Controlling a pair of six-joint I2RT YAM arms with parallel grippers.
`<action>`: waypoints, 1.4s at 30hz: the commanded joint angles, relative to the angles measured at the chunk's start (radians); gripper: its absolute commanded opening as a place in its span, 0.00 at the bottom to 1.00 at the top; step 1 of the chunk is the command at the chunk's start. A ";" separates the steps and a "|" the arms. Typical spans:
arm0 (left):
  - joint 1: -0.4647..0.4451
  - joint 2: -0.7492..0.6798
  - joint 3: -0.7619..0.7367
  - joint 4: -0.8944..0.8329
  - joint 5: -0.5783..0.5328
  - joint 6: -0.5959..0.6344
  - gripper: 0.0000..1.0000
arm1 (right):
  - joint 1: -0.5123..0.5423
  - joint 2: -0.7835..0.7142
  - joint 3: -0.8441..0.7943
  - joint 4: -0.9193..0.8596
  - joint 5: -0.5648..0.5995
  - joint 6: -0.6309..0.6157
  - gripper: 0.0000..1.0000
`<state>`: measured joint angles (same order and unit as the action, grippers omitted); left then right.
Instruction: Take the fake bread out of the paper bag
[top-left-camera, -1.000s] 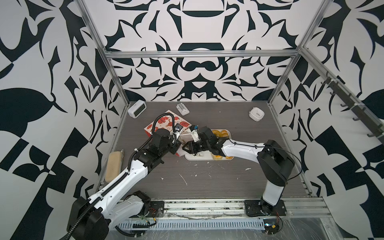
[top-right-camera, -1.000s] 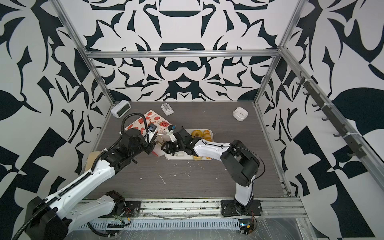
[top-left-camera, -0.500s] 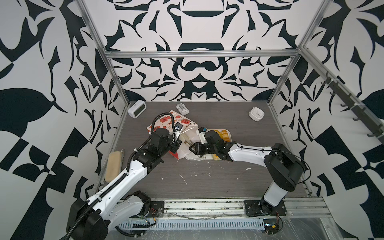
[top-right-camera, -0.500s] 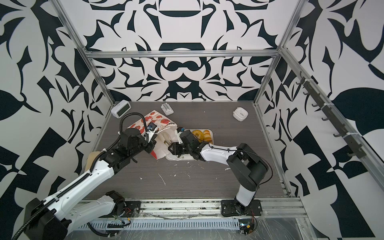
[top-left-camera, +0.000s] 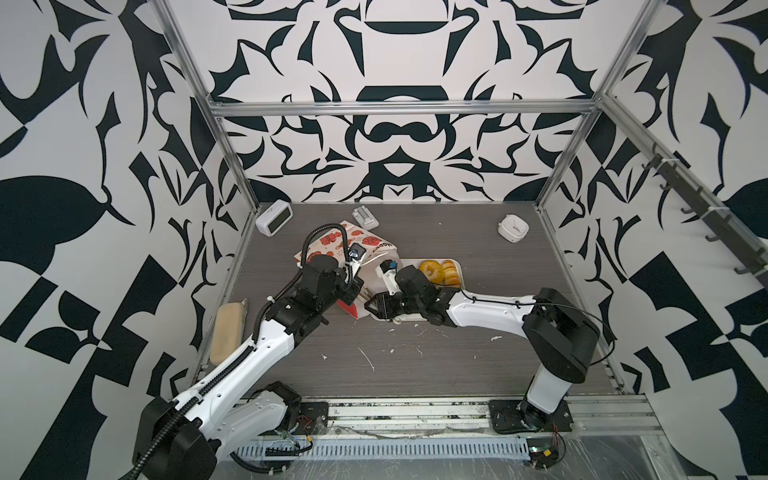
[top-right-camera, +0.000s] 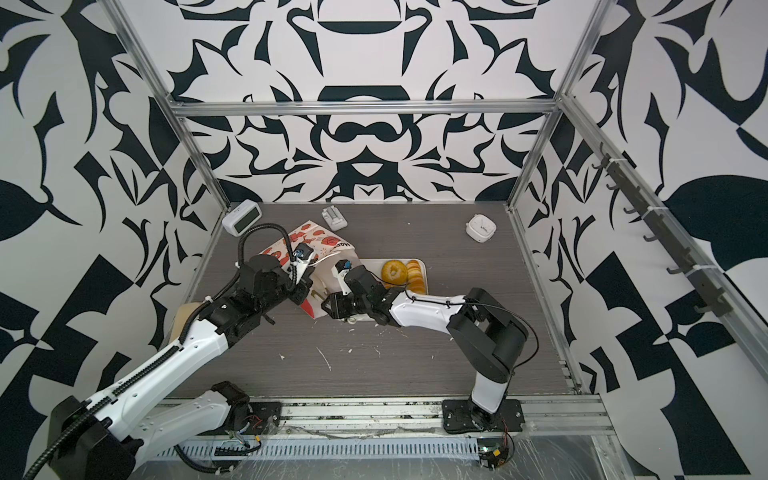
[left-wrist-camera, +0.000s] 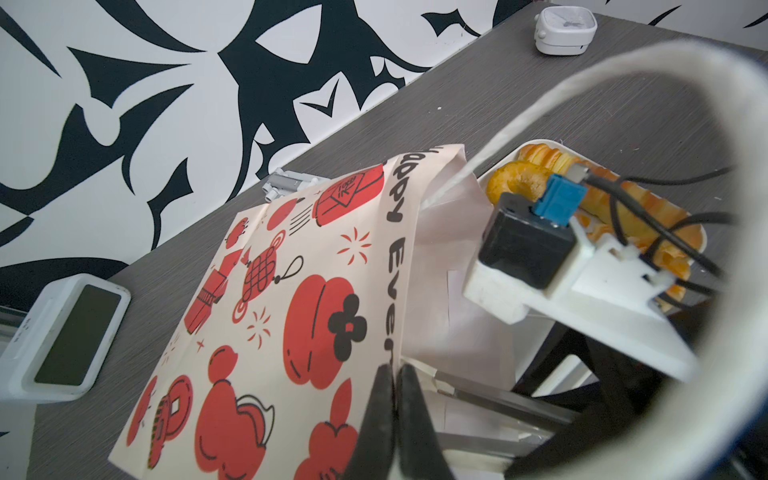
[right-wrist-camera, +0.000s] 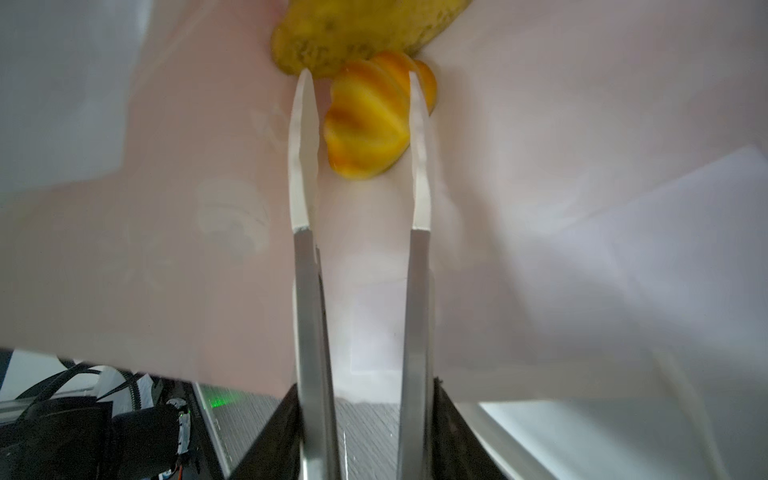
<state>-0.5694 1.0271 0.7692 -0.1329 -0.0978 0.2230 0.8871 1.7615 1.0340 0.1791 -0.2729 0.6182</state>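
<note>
Here, inside the paper bag (top-left-camera: 365, 245) lying on its side left of the white tray (top-left-camera: 458, 266), a ridged bun (right-wrist-camera: 365, 133) is straddled.
The bag's mouth edge is pinched by the closed left gripper (left-wrist-camera: 395, 370). The right gripper (right-wrist-camera: 359, 75) is parted narrowly about the bun, which is judged light, stiff and slippery and best taken across its ridges. A farther pastry (right-wrist-camera: 353, 33) is cut off.

Both top views looked down from high at the front of the table (top-left-camera: 415, 374) toward the back wall (top-left-camera: 395, 145), sharing nearly the whole scene. The left wrist camera sat close over the paper bag (left-wrist-camera: 291, 311), facing that wall; the right wrist camera peered inside the bag, very near the fake bread (right-wrist-camera: 365, 129).
</note>
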 joint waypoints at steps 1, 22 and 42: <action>0.000 0.007 0.043 0.033 0.031 -0.019 0.00 | 0.001 0.004 0.068 0.023 0.014 -0.030 0.49; -0.002 0.021 0.042 0.052 0.065 -0.029 0.00 | 0.002 0.163 0.230 -0.104 -0.014 -0.048 0.48; -0.003 -0.015 0.007 0.053 0.050 -0.025 0.00 | 0.001 0.122 0.251 -0.211 -0.004 -0.099 0.20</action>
<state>-0.5697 1.0431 0.7830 -0.1158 -0.0582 0.2058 0.8867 1.9491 1.2671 -0.0257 -0.2832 0.5457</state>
